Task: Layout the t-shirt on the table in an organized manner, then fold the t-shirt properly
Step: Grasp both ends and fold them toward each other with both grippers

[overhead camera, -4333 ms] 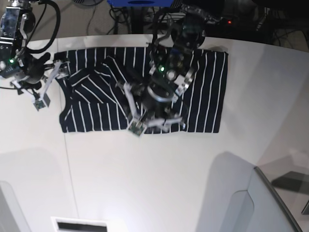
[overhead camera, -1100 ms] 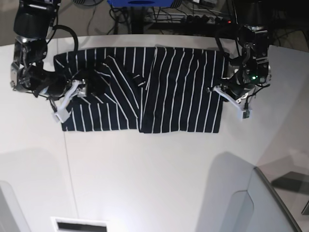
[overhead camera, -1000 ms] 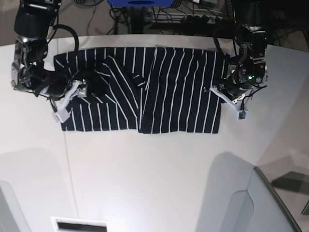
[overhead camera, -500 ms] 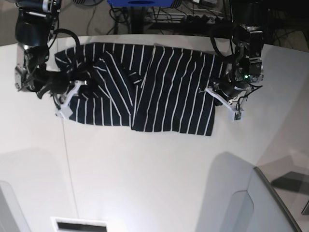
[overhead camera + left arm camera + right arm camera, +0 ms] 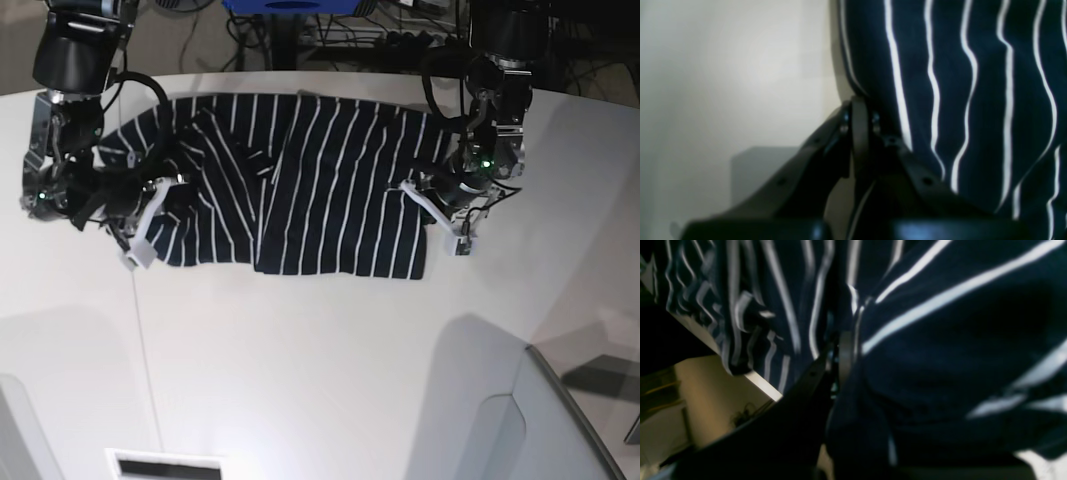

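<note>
Navy striped t-shirt [image 5: 300,185] on white table [image 5: 320,360], left tool [image 5: 432,205] and right tool [image 5: 140,205] each pinching an edge, arms bent low.

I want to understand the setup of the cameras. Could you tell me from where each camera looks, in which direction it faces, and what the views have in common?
Base: high above, facing down on the table; both arms show, the left gripper and right gripper at opposite sides of the t-shirt.
Left wrist: on the left arm, facing along its shut gripper at the t-shirt's edge.
Right wrist: on the right arm, close against the fabric in its gripper.
All views share the t-shirt.
</note>
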You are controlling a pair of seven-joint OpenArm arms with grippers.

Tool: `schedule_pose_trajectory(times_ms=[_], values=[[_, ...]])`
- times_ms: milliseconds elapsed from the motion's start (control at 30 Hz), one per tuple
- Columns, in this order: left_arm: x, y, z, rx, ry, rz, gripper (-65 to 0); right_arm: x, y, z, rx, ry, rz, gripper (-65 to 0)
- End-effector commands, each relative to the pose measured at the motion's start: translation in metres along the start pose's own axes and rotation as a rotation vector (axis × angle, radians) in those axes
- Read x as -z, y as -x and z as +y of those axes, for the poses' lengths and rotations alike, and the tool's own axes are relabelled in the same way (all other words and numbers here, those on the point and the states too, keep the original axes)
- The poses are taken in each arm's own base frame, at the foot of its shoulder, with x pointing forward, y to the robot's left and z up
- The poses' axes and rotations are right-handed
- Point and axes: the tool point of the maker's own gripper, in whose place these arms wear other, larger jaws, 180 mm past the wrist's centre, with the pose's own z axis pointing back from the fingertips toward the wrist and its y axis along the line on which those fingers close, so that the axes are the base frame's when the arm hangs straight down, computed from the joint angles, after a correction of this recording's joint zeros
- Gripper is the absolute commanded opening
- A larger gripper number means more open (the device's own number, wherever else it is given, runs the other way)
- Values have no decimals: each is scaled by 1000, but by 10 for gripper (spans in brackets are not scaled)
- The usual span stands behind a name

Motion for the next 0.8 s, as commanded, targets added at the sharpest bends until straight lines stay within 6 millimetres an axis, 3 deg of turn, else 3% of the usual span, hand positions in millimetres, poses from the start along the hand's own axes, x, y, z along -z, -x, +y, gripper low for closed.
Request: schedule_pose_trajectory(times_ms=[0,233,433,633,767], values=[[1,26,-14,17,31,107,-650,-7,-18,5,-30,-7,-50,-644],[6,32,-52,75,106,126,-650,-7,-38,36,-87,9,-51,-644],[11,17,-75,65,141,101,-650,-10,-54,45,-64,18,-80,-644],[13,12,-103,121,193,97,-650,1,-54,66,-92,-20,-59,-644],[15,16,-111,141,208,110,-650,9,-52,81,-114,-49,-43,-644]])
